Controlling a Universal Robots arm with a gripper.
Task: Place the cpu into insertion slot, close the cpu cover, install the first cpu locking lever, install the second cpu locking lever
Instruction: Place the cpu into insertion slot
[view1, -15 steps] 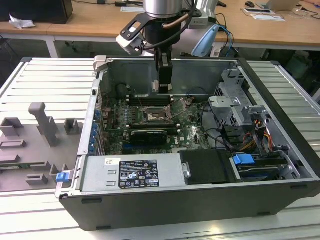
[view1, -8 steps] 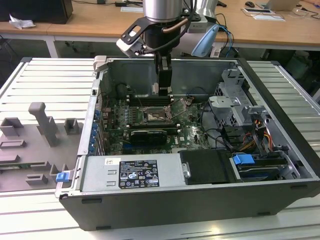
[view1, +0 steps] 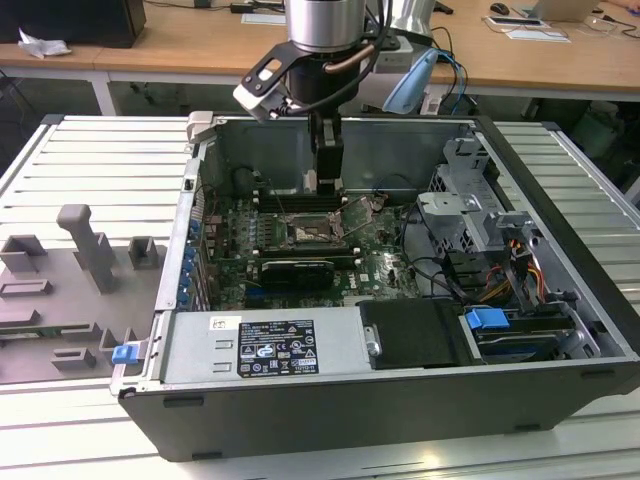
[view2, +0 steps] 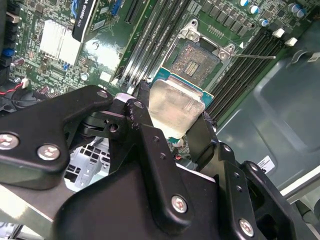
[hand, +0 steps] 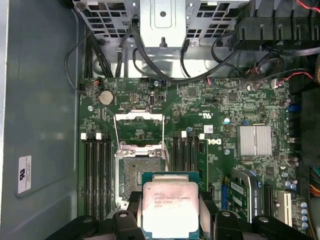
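The black fingers (view2: 150, 132) pinch the thin silvery square chip (hand: 170, 207) by its edges; it looks light, stiff, easily hurt.

cpu (hand: 170, 205): square, silvery face up, green rim; level, clamped at two edges by gripper (hand: 170, 216), held above and overlapping one slot edge.
insertion slot (hand: 137, 175): uncovered, empty, contacts exposed.
cpu cover (hand: 139, 116): frame swung open.
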